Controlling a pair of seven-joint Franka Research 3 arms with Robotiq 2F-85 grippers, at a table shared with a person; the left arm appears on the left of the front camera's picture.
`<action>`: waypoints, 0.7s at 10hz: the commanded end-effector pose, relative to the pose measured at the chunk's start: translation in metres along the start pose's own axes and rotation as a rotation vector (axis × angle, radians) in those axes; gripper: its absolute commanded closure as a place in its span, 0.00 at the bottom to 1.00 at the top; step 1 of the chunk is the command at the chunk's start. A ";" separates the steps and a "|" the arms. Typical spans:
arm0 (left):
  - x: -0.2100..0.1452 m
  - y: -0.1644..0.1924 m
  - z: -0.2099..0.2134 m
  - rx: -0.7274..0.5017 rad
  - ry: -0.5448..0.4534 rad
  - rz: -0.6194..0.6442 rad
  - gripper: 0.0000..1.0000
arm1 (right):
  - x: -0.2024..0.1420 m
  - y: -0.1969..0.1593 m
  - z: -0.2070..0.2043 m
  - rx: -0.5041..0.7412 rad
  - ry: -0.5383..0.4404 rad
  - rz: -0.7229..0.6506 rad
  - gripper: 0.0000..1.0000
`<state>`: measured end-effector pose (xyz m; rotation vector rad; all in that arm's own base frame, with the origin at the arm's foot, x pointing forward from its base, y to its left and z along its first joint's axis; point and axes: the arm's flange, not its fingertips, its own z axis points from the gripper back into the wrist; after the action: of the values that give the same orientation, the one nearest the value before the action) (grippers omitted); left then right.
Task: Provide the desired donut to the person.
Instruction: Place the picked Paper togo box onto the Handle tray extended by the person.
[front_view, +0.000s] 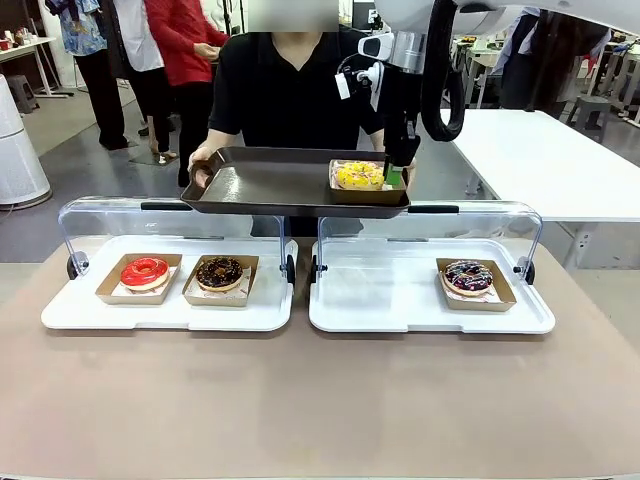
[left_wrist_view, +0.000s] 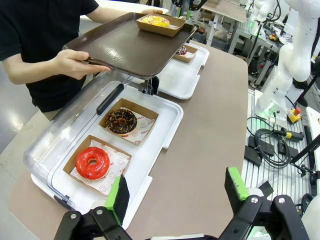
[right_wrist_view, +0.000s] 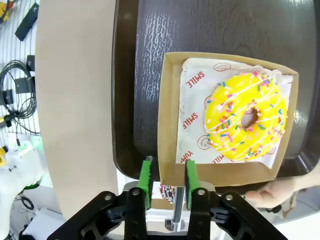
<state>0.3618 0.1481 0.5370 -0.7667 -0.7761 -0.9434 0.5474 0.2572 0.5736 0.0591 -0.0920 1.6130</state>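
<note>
Above the table (front_view: 300, 400), a brown tray (front_view: 260, 185) is held by the person (front_view: 290, 90) beneath the right claw (right_wrist_view: 168, 172), which is set narrowly astride the rim of the cardboard box (right_wrist_view: 167, 125) holding the yellow donut (right_wrist_view: 245, 117), its grip not discernible, while the left claw (left_wrist_view: 176, 189) is spread wide.

There's print in the right wrist view: the white paper liner (right_wrist_view: 192, 100) under the yellow donut (right_wrist_view: 247, 117), inside the brown cardboard box (right_wrist_view: 167, 125), carries red capitals reading "SMILE", running sideways along the liner's edge. Further along that same edge comes "YUM" in the same red. Between them another red word reads "SMILE" again. A small red smiley face sits among the words. Over on the left white tray (left_wrist_view: 162, 150), the liners under the chocolate donut (left_wrist_view: 120, 121) and the red donut (left_wrist_view: 92, 162) show red print too, too small to read.
</note>
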 end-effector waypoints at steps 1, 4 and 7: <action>0.000 0.000 0.001 -0.003 -0.018 -0.013 0.00 | -0.006 0.003 -0.003 -0.002 -0.036 0.018 0.00; 0.000 0.000 0.001 -0.003 -0.018 -0.013 0.00 | -0.004 0.003 -0.001 0.006 -0.033 0.018 0.00; 0.000 0.000 0.001 -0.003 -0.018 -0.013 0.00 | -0.005 0.004 -0.001 0.011 -0.028 0.017 0.00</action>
<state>0.3618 0.1481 0.5370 -0.7667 -0.7761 -0.9434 0.5468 0.2578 0.5741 0.0687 -0.0959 1.6125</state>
